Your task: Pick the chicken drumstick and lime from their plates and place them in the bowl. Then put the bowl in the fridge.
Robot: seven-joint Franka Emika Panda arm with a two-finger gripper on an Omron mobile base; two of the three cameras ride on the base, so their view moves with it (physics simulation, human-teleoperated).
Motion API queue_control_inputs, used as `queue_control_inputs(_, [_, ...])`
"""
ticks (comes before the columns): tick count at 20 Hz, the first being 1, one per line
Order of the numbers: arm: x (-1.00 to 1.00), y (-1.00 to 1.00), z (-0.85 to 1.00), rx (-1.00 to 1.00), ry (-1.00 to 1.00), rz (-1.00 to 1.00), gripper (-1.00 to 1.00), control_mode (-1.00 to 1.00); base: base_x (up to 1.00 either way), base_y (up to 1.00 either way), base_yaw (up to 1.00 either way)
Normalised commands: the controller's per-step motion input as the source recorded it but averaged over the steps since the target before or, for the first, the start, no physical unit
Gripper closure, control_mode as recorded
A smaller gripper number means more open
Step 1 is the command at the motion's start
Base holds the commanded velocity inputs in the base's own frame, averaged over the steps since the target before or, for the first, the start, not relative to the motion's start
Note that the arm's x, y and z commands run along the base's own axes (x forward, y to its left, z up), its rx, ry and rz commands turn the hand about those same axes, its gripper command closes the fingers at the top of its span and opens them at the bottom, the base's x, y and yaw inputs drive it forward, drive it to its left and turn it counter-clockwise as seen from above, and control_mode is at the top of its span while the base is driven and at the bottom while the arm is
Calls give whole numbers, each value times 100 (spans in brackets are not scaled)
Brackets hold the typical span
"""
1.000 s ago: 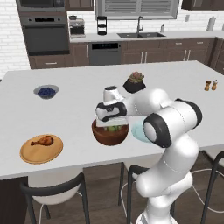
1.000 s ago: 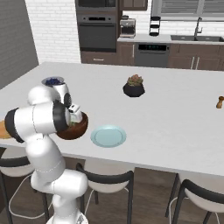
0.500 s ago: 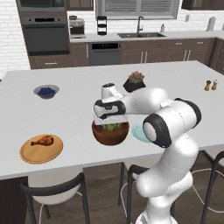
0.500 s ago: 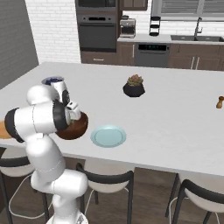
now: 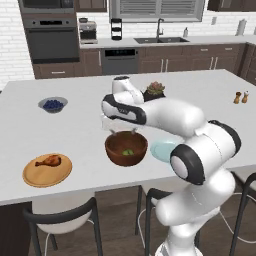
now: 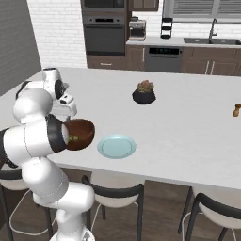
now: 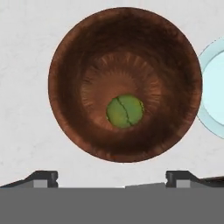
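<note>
The reddish-brown bowl (image 5: 126,148) stands on the white island near its front edge, and the lime (image 5: 128,152) lies loose on its bottom. The hand view looks straight down on the bowl (image 7: 70,57) and the lime (image 7: 125,111). My gripper (image 5: 122,131) hovers just above the bowl's rim, open, with the fingertips (image 7: 43,177) wide apart and nothing between them. The chicken drumstick (image 5: 50,160) lies on the tan wooden plate (image 5: 47,175) to the bowl's left. The pale blue-green plate (image 5: 162,151) sits bare just right of the bowl. The fridge is out of view.
A small grey bowl of blueberries (image 5: 52,104) stands at the back left. Behind the bowl is a black pot with a plant (image 5: 155,91). Two shakers (image 5: 240,97) are at the far right. Stools line the island's front edge.
The fingers have spread a little wider above the bowl. The hand has lifted clearly higher, and the lime rests in the bowl.
</note>
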Motion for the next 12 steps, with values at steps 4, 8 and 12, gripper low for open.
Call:
queue_control_inputs(4, [-91, 98, 71, 3, 0, 16, -100, -100, 0, 0, 0])
queue_control_inputs(8, [-72, 100, 29, 0, 0, 26, -100, -100, 0, 0, 0])
queue_control_inputs(12, [-34, 100, -17, 0, 0, 48, -100, -100, 0, 0, 0])
